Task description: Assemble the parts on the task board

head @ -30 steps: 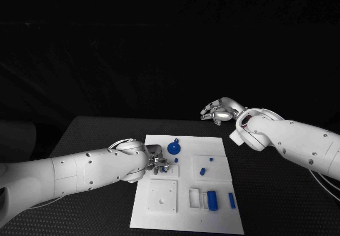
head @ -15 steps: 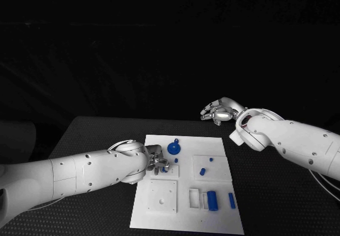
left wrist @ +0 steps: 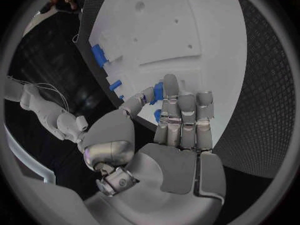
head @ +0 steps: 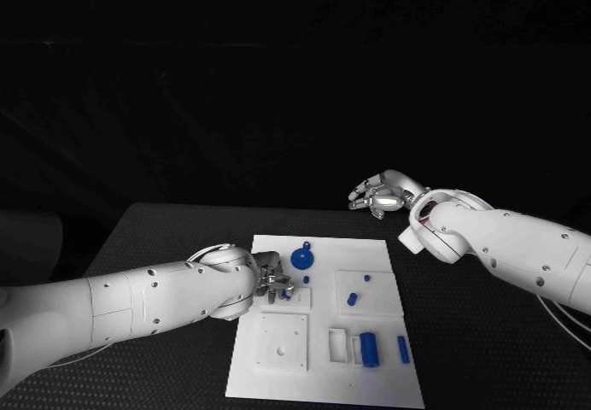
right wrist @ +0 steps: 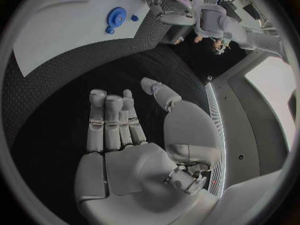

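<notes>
The white task board (head: 376, 256) lies in the middle of the black table. My left hand (head: 272, 282) is low over the board's left part and pinches a small blue part (left wrist: 157, 92) between thumb and a finger, just above a square recess plate (head: 295, 297). A second blue bit (left wrist: 157, 116) shows under the fingers. A blue round knobbed part (head: 303, 255) lies just beyond the hand. My right hand (head: 382, 194) hangs in the air past the board's far right corner, its fingers (right wrist: 112, 120) spread and holding nothing.
A blue peg (head: 353, 298) stands mid-board. A blue block (head: 370, 349) and a blue bar (head: 403, 348) lie at the near right. A white square plate with a hole (head: 283, 340) sits at the near left. Black table surrounds the board.
</notes>
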Action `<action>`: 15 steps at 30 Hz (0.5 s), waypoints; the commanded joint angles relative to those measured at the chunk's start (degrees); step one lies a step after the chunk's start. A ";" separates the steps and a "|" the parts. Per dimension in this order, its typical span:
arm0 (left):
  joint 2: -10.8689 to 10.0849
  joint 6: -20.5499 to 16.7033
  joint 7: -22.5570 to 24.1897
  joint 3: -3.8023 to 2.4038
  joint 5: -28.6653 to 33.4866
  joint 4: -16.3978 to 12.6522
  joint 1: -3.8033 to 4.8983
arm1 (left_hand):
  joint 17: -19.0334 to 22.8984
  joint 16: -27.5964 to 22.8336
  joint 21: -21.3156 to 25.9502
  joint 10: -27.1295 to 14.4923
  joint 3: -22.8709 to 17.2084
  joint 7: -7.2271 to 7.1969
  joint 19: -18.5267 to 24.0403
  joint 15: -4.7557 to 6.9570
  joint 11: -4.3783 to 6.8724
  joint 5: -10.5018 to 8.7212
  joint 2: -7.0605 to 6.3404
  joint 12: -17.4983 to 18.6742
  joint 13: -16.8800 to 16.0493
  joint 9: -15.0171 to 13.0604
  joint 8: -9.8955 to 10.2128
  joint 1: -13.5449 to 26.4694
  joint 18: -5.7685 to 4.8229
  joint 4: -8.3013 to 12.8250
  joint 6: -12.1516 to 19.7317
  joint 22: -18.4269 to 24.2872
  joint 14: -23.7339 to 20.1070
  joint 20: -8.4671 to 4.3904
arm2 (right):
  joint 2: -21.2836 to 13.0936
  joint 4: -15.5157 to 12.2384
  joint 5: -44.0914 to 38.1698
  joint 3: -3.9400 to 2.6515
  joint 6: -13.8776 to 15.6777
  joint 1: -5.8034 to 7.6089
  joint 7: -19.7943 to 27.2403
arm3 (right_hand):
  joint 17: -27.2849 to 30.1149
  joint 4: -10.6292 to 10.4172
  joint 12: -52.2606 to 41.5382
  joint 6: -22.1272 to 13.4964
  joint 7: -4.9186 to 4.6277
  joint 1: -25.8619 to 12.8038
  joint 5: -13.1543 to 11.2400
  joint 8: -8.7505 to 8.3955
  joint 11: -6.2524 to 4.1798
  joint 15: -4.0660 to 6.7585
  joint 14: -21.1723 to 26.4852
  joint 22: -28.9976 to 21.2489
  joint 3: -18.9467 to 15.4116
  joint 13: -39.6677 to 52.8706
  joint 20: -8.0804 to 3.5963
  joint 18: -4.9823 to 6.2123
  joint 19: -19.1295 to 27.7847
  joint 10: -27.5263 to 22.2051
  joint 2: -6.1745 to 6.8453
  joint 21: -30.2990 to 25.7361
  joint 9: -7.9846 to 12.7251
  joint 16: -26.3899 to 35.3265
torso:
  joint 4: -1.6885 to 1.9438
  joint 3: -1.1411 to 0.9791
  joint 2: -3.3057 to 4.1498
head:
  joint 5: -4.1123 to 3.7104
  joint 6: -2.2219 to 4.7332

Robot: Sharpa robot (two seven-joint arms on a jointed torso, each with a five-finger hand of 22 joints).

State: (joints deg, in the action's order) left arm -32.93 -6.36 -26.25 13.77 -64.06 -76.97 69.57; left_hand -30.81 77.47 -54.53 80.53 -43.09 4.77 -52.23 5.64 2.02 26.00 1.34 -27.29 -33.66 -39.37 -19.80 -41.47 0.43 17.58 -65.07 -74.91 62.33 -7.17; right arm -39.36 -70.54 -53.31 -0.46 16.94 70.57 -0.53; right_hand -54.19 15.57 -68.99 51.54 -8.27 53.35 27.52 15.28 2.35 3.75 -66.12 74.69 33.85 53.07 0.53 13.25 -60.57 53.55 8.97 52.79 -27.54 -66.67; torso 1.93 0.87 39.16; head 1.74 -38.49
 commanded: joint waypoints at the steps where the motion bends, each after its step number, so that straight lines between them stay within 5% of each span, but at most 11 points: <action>1: 0.12 1.16 -0.02 -0.03 0.62 -0.12 -0.02 | 0.10 0.19 -0.37 1.68 -5.13 -3.39 -0.36 4.33 2.26 0.19 0.75 -0.33 -0.06 -0.11 -0.15 -0.32 0.38 -0.92 -3.88 -1.29 4.05 -7.56 | 0.07 -0.06 -0.27 -0.03 -0.86 -0.01 0.13 | 0.08 0.02 -0.27 -0.08 -0.31 0.19 0.31 0.26 -0.17 0.25 -0.05 0.05 0.28 -0.05 0.13 1.75 -0.16 -0.14 0.06 -0.20 -0.07 0.12 | -0.01 0.01 -0.01 | 0.07 -0.08; 15: 0.21 1.70 -0.20 -0.02 0.74 0.10 -0.27 | 0.15 0.22 -0.45 1.61 -5.20 -3.37 -0.36 4.33 2.25 0.05 0.91 -0.35 -0.09 -0.16 -0.11 -0.23 0.37 -0.92 -3.81 -1.28 4.03 -7.57 | 0.09 -0.13 -0.27 -0.02 -1.06 -0.01 0.10 | 0.10 0.01 -0.32 -0.05 -0.30 0.17 0.44 0.27 -0.17 0.26 -0.05 0.08 0.28 -0.10 0.13 1.75 -0.17 -0.14 0.04 -0.21 -0.08 0.10 | 0.02 0.02 0.00 | 0.18 -0.24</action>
State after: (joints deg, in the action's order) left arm -32.86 -5.49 -26.46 13.74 -63.78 -76.81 69.45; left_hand -30.76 77.47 -54.79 80.53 -43.18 4.86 -52.23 5.61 2.01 25.72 1.34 -27.29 -33.69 -39.45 -19.80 -41.47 0.44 17.67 -65.17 -74.94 62.37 -7.17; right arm -39.33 -70.59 -53.31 -0.45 16.74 70.57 -0.59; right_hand -54.13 15.57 -68.99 51.54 -8.24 53.35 27.74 15.28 2.35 3.75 -66.13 74.68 33.85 53.07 0.53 13.26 -60.57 53.55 8.97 52.79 -27.53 -66.67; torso 1.93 0.88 39.14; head 1.93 -38.73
